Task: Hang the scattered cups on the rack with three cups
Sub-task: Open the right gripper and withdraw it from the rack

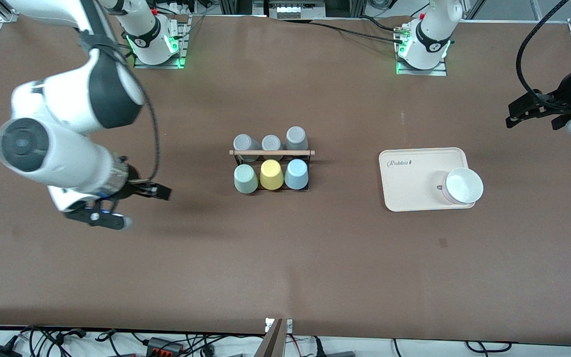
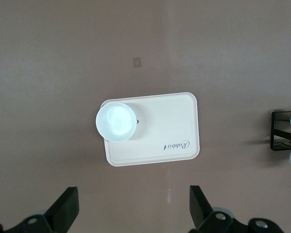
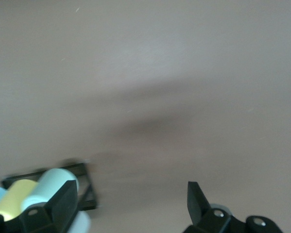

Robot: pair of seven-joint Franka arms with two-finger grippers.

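Observation:
The black wire rack [image 1: 270, 163] with its wooden rod [image 1: 271, 152] stands mid-table. On its row nearer the front camera sit a mint green cup [image 1: 245, 178] and a light blue cup [image 1: 296, 174], upside down, with a yellow cup [image 1: 271, 174] between them. My right gripper [image 1: 146, 208] hangs open and empty over bare table, toward the right arm's end from the rack. The right wrist view shows the rack [image 3: 84, 172] and the mint cup [image 3: 50, 187] beside the open right gripper [image 3: 133, 201]. My left gripper [image 1: 533, 124] waits open over the table's left-arm end.
Three grey cups [image 1: 271, 144] fill the rack's row farther from the front camera. A beige tray [image 1: 414, 173] with a white bowl [image 1: 462, 186] on it lies between the rack and the left arm's end. The left wrist view shows the tray [image 2: 169, 126], the bowl [image 2: 117, 121] and the open left gripper [image 2: 133, 206].

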